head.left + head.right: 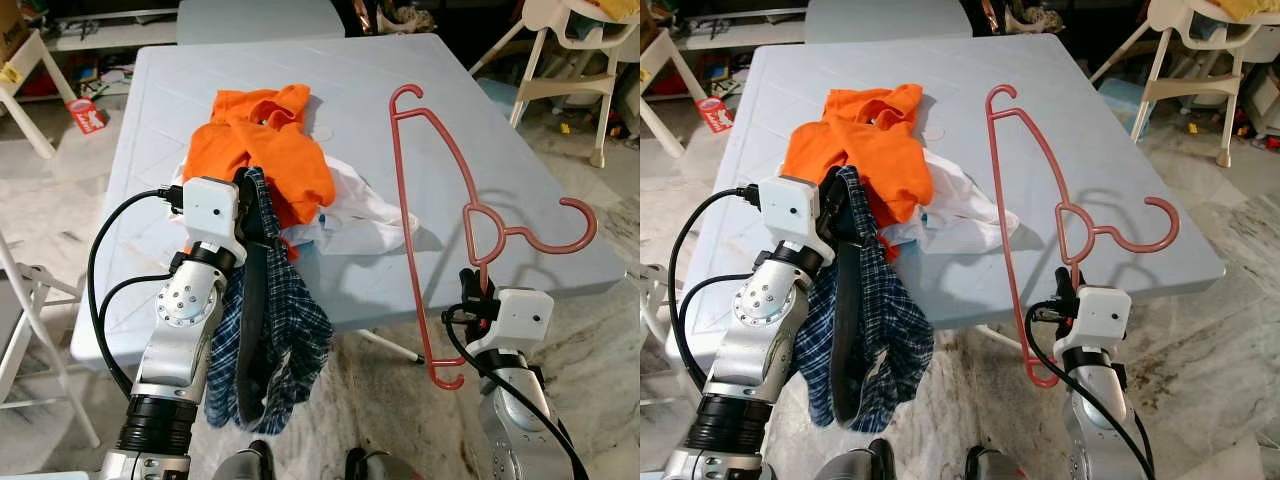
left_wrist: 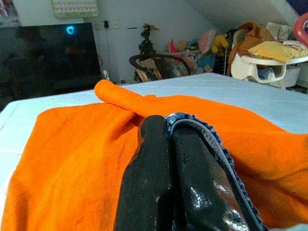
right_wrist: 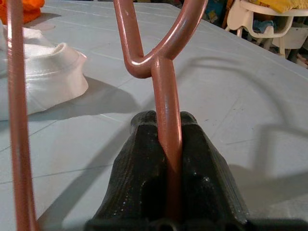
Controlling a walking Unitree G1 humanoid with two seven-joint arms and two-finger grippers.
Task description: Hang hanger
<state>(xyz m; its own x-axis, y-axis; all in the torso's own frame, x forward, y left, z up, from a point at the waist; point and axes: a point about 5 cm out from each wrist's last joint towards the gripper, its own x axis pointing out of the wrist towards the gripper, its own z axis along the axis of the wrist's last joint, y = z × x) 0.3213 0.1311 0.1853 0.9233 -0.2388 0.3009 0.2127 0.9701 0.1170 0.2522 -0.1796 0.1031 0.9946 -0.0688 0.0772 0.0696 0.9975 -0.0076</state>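
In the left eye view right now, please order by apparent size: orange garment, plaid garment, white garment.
1. Orange garment and plaid garment look alike; the plaid hangs nearer the camera, so unsure.
2. White garment, smallest.

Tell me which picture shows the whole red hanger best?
The left eye view: the whole red hanger shows there, hook to ends, held up over the table by the right gripper. The right eye view shows the same. The right wrist view gets just part of the hanger.

I'm seeing bright, even daylight; the hanger (image 1: 440, 215) is casting soft shadows on the table (image 1: 520, 150), and the fingers (image 3: 144, 187) nearest the wrist camera are blurring.
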